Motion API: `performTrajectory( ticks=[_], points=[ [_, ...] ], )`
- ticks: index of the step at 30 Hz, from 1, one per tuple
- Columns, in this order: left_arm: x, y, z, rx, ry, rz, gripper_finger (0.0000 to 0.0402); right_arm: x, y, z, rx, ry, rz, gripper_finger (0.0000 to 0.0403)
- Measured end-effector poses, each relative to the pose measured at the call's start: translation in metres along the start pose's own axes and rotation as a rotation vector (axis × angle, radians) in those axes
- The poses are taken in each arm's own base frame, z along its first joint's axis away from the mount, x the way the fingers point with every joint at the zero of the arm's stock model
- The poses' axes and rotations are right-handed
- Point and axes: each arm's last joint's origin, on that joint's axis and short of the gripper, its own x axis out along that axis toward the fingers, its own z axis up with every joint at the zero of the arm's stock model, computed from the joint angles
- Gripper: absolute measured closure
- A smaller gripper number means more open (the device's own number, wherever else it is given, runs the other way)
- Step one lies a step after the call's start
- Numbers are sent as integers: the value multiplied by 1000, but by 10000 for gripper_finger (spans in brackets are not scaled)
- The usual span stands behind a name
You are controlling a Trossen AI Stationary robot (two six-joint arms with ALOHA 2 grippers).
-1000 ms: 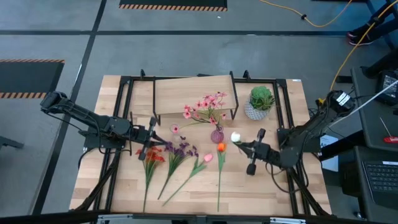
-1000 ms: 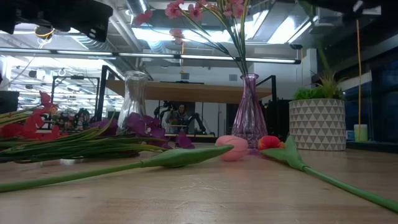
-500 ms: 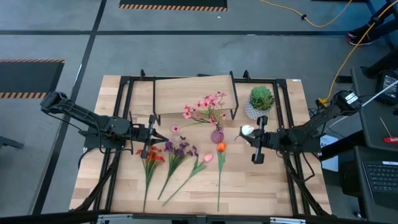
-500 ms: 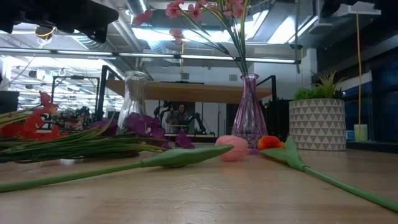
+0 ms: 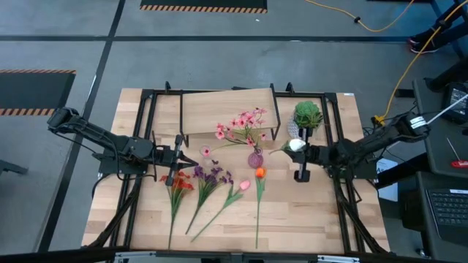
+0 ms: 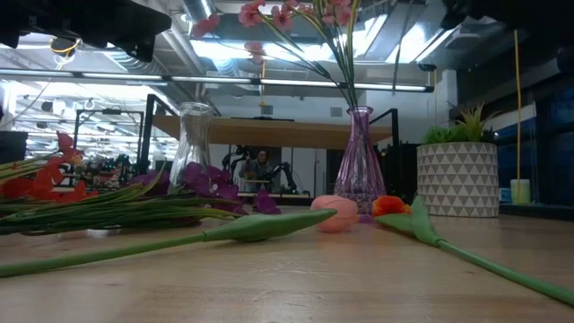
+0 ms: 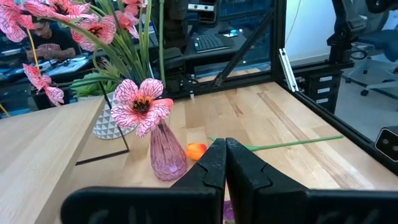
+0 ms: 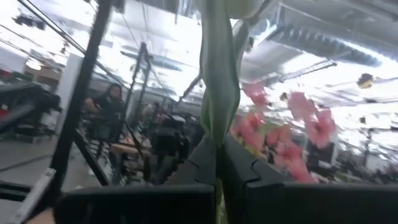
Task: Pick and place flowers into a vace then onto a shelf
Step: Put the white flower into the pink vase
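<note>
My right gripper (image 5: 303, 151) is shut on a white flower (image 5: 295, 145), held above the table between the purple vase (image 5: 254, 158) and the potted plant. The purple vase holds pink flowers (image 5: 241, 123) and stands on the table before the shelf (image 5: 228, 109). Red (image 5: 179, 183), purple (image 5: 212, 175), pink (image 5: 243, 185) and orange (image 5: 259, 173) flowers lie flat on the tabletop. A clear vase (image 6: 192, 135) stands behind them. My left gripper (image 5: 183, 158) hangs shut above the red blossoms, holding nothing. My right gripper pinches the white flower's green stem (image 8: 215, 127) between its two fingers, a short way below the blossom (image 8: 244, 6). The fingers point toward the table's left and slant upward. The blossom sticks out beyond the fingertips, lifted clear of the table; the lower stem is hidden by the gripper.
A round green plant in a white patterned pot (image 5: 307, 118) stands just beyond my right gripper. Black frame rails (image 5: 146, 117) run along both sides of the table. Bare wood (image 5: 307, 219) lies at the near right.
My right gripper has carried the white flower toward the far edge and a little to the right, from beside the orange blossom to near the pot. Its fingers have tipped upward, so the blossom points up.
</note>
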Motion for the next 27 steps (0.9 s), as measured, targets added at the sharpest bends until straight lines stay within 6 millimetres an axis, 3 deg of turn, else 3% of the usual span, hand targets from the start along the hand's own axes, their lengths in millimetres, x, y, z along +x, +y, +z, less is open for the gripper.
performTrajectory(
  ticks=[9, 27],
  points=[
    [0, 2, 0, 0, 5, 64, 398, 26, -6, -17, -41, 66, -48, 401],
    [0, 2, 0, 0, 6, 67, 398, 29, -7, -26, 40, 44, -72, 403]
  ],
)
